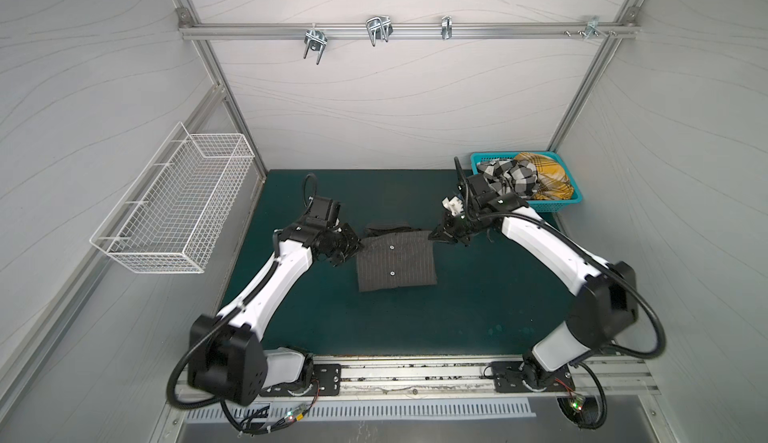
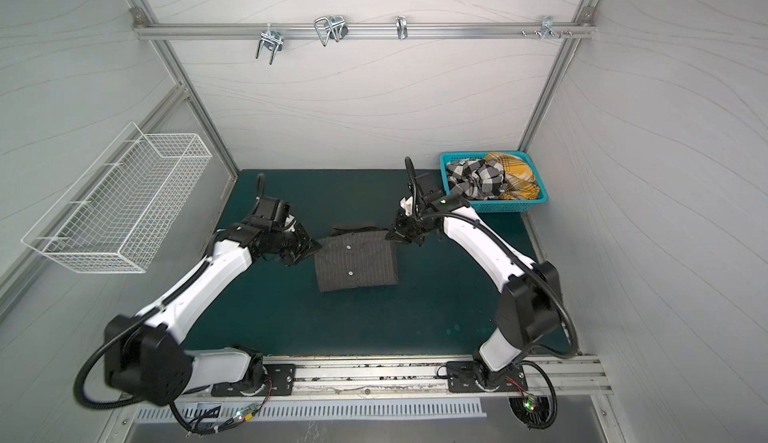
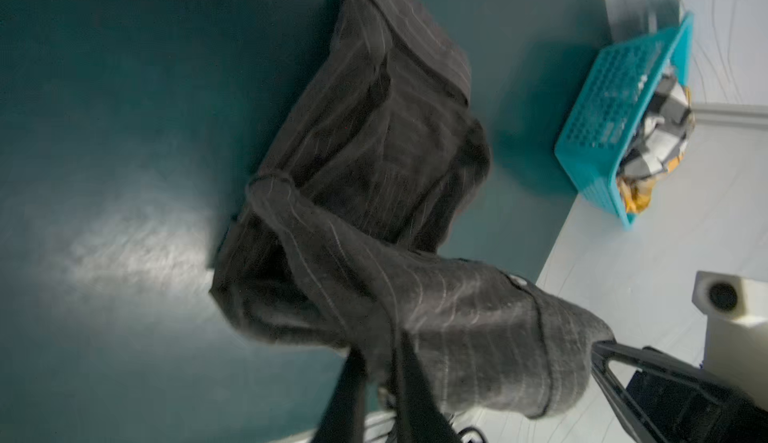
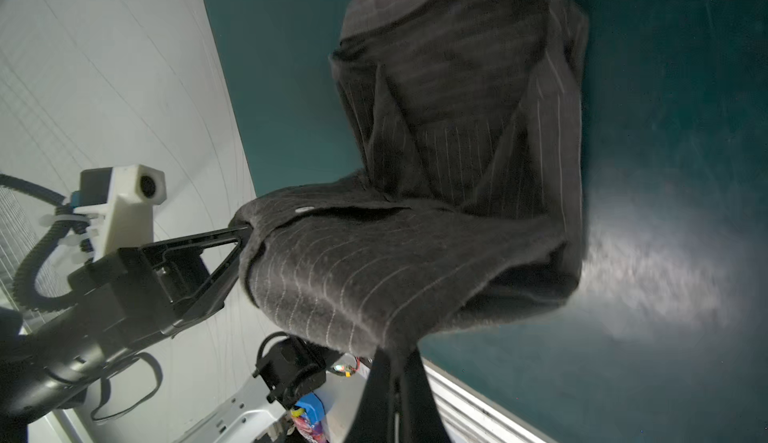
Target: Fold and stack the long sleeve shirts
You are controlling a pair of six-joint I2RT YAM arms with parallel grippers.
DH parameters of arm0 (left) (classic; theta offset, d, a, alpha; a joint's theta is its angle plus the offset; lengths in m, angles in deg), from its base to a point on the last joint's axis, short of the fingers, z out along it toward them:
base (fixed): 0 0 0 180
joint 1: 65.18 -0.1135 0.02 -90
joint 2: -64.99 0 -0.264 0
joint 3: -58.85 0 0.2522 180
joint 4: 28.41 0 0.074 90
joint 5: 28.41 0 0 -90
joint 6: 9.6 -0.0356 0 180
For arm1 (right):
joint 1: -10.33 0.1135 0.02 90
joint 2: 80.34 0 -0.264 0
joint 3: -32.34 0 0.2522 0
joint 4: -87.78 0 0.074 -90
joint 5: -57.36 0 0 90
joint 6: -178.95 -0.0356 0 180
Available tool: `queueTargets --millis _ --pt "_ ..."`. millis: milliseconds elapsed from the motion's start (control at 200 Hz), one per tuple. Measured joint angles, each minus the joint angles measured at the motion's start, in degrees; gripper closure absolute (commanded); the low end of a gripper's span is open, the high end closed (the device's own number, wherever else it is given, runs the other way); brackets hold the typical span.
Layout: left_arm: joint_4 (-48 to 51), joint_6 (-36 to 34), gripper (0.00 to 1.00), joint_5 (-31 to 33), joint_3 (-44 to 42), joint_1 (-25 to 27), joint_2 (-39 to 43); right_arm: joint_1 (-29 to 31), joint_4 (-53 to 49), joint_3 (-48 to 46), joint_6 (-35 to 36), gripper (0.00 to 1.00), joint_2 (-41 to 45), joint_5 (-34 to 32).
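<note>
While the charcoal pinstripe shirt [image 1: 397, 262] is gripped at its two far corners, it is seen as a nearly square packet, button placket up, lying between the two end effectors. One corner is clenched by the left end effector [image 1: 359, 247] and the opposite corner by the right end effector [image 1: 433, 235]. In both wrist views the cloth is drawn up into the fingertips.

The last fold is judged to be in hand. It is done well if both corners are lowered together, kept level and taut, and laid square over the layer beneath before the cloth is let go, so that no slack is trapped.

The packet is carried by the green counter [image 1: 457, 316]. Beyond the right end effector, the check shirt [image 1: 511, 177] and the mustard plaid shirt [image 1: 544, 171] are heaped in the teal basket [image 1: 552, 206], not yet folded.
</note>
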Motion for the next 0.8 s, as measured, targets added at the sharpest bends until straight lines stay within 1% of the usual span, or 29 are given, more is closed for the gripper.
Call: queueTargets --millis 15,25,75,100,130,205,275,305,360,505,600,640,715,800 --pt "-0.1 -0.9 0.31 0.1 1.9 -0.4 -2.9 -0.6 -0.1 2.0 0.2 0.58 -2.2 0.3" --pt "-0.1 -1.0 0.3 0.0 2.8 -0.6 -3.8 -1.0 -0.1 3.5 0.6 0.57 -3.6 0.4" --pt "-0.4 -3.0 0.29 -0.2 10.2 -1.7 -13.5 -2.7 -0.7 11.2 1.9 0.5 -11.4 0.8" --pt "-0.7 -3.8 0.29 -0.6 14.2 -2.1 -17.9 -3.5 -0.9 15.4 2.5 0.41 -15.3 0.8" --pt "-1.5 -4.7 0.29 -0.9 19.1 -2.6 -23.4 -4.3 -0.9 20.3 3.1 0.34 -19.8 0.8" --pt "-2.7 -6.1 0.3 -1.0 28.5 -3.7 -34.1 -6.3 -2.8 31.0 5.0 0.29 -29.4 0.8" --pt "-2.2 -6.5 0.34 -0.4 32.8 -4.5 -38.9 -7.6 -5.0 36.9 6.9 0.28 -34.1 0.5" --pt "-1.5 -6.5 0.36 0.2 33.4 -4.8 -39.4 -8.0 -5.9 37.8 7.9 0.29 -34.6 0.3" --pt "0.0 -6.4 0.41 1.3 33.4 -5.3 -39.0 -8.8 -7.4 37.7 9.5 0.35 -34.3 0.0" --pt "0.7 -5.4 0.54 2.8 30.2 -5.1 -33.0 -8.8 -7.5 32.0 13.0 0.61 -29.2 0.1" --pt "1.1 -5.5 0.61 2.1 29.2 -3.0 -30.4 -6.8 -7.3 28.6 13.9 0.71 -27.4 0.1" --pt "1.0 -5.5 0.64 1.4 29.2 -2.1 -30.5 -5.8 -7.2 27.7 14.3 0.73 -27.3 0.0" --pt "1.4 -5.9 0.7 0.6 29.5 -0.9 -32.0 -3.5 -7.0 26.2 14.3 0.74 -27.7 0.0" --pt "2.6 -6.8 0.72 0.2 31.0 -0.5 -35.9 -1.6 -6.5 26.1 14.2 0.74 -29.0 0.5"
